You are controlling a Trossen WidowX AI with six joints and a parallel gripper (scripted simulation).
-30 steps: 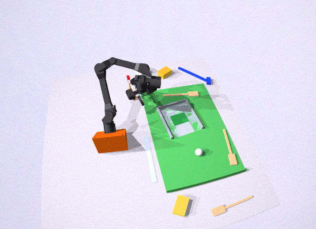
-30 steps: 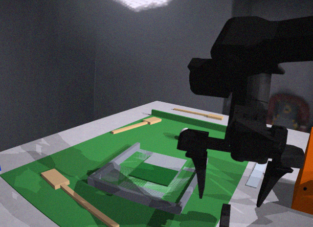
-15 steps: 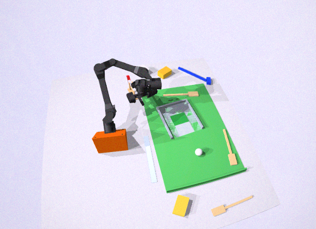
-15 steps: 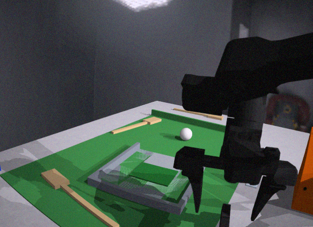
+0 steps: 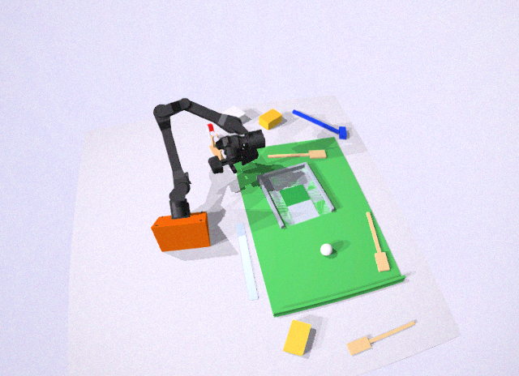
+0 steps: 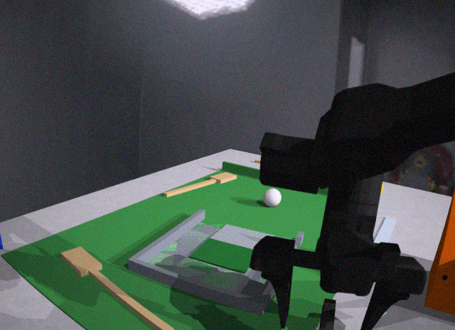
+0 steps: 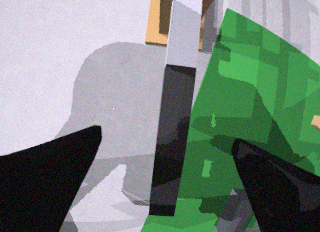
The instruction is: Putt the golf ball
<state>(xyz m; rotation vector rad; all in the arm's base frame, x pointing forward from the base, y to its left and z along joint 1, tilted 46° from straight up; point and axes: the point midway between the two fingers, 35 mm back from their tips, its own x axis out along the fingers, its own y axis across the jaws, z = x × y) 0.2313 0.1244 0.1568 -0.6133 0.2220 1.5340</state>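
Observation:
The putter shows its red head (image 5: 211, 127) at the back left in the top view. Its pale shaft (image 7: 183, 42) and dark grip (image 7: 172, 142) (image 6: 328, 313) show in other views. It rests on a wooden stand (image 5: 215, 151) (image 7: 156, 22). My gripper (image 7: 169, 139) (image 6: 323, 324) is open and empty, above the grip, with one finger on either side of it in the wrist view. The exact height gap is unclear. The white ball (image 5: 326, 249) (image 6: 272, 197) sits on the green mat (image 5: 293, 275) before the pale ramp (image 5: 305, 211) (image 6: 242, 236). Behind it is the raised green (image 5: 294, 194) (image 6: 222, 254).
Grey walls (image 5: 321, 186) (image 6: 167, 242) border the raised green. Wooden paddles (image 5: 317, 154) (image 5: 381, 261) lie on the mat, another paddle (image 5: 359, 345) beyond it. A blue putter (image 5: 316, 121), yellow blocks (image 5: 270, 118) (image 5: 297, 337), a white block (image 5: 235, 113) and a pale strip (image 5: 247, 263) lie around it.

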